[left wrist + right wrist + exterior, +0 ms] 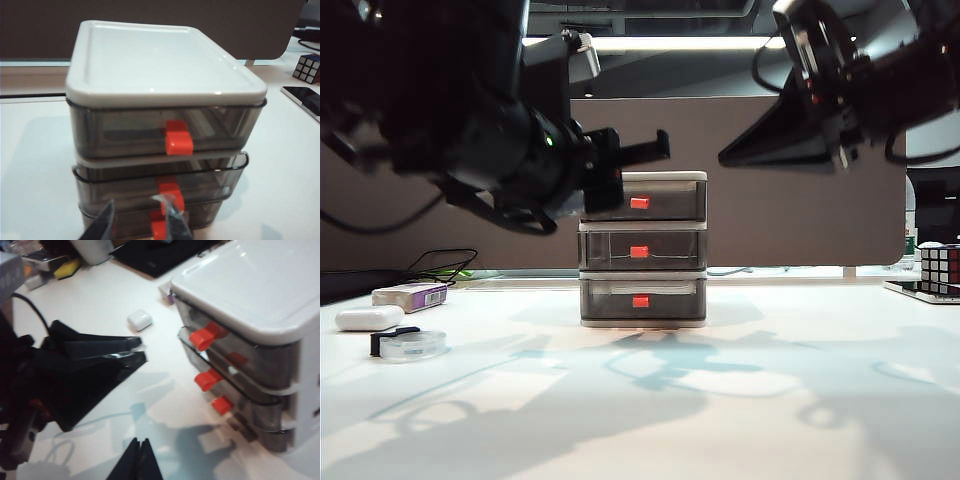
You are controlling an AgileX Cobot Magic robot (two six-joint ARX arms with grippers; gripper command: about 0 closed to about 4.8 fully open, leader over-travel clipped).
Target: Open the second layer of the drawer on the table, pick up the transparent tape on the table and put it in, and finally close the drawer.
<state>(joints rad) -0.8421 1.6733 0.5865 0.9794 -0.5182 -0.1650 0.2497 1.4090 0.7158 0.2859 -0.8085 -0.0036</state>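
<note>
Nothing of the task is seen to be done yet: the top and bottom tiers of the drawer (643,248) are shut in the pale frame, and the second layer (642,248), the middle one with its small red handle (639,252), stands slightly out but is not yet pulled open. The transparent tape (411,344) is left lying on the table (720,400) well off to the left of the cabinet in the exterior view, just in front of a white oval case (368,318) and near a purple-and-white box (412,295). Opening, loading and closing are all judged to be still ahead. The left gripper (137,220) is held in the air in front of the cabinet, its fingers parted by a narrow gap, nothing gripped and nothing touched; in its wrist view the lower red handles are framed just past the fingertips. The right gripper (140,457) is held high on the right side of the exterior view, well clear of the cabinet, its 2 fingers pressed together and empty. A Rubik's cube (940,268) is seen at the far right edge, not involved. The approach to the middle handle is judged to be the step in hand.
</note>
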